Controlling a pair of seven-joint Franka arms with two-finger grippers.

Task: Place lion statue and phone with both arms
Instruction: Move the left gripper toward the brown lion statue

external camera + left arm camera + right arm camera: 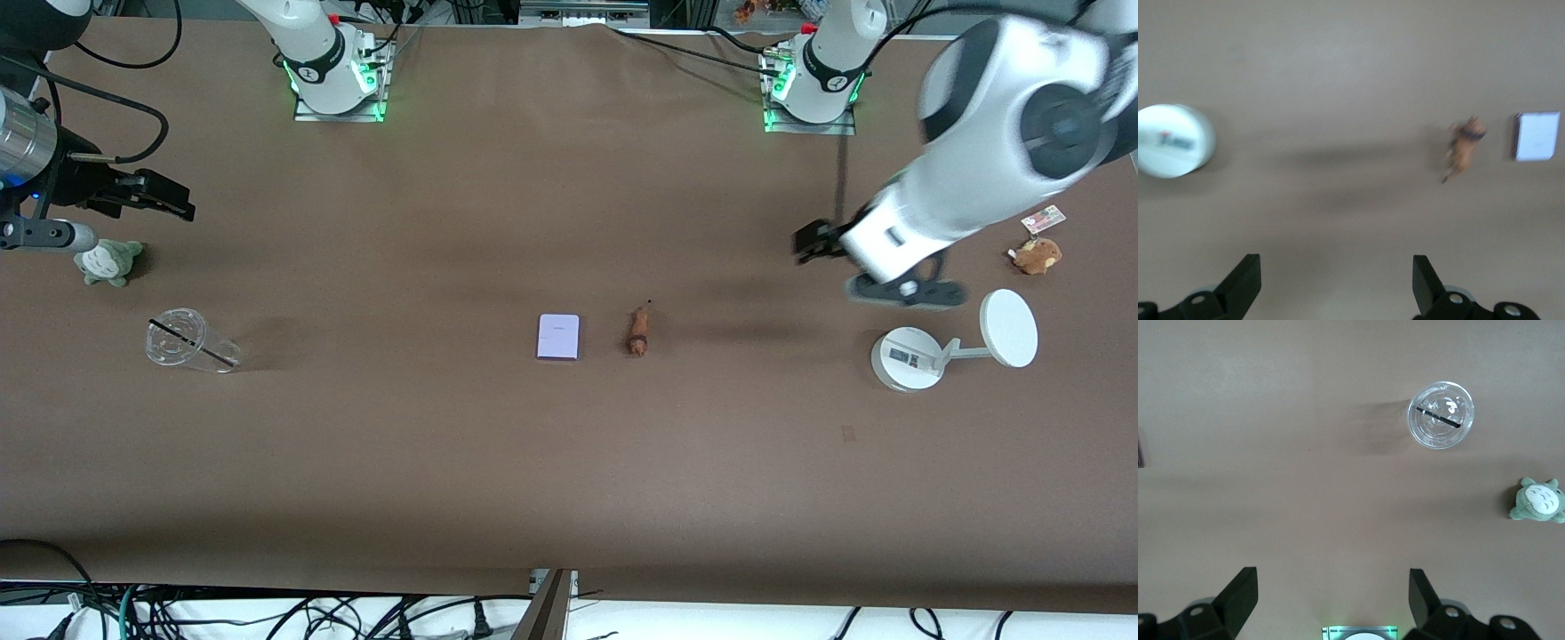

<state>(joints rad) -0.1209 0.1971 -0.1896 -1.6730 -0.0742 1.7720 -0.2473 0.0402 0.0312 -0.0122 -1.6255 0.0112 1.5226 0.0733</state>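
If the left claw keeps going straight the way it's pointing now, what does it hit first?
Probably just bare brown table. The open left claw faces down at empty surface; the small brown-orange lion statue sits off to one side, though depth is hard to judge.

Matt brown table covering; clear glossy plastic cup; smooth pale phone; fuzzy green plush toy; smooth white stand.

You saw the phone and the lion statue lying side by side mid-table; the left gripper hung at two o'clock, the right gripper at ten.
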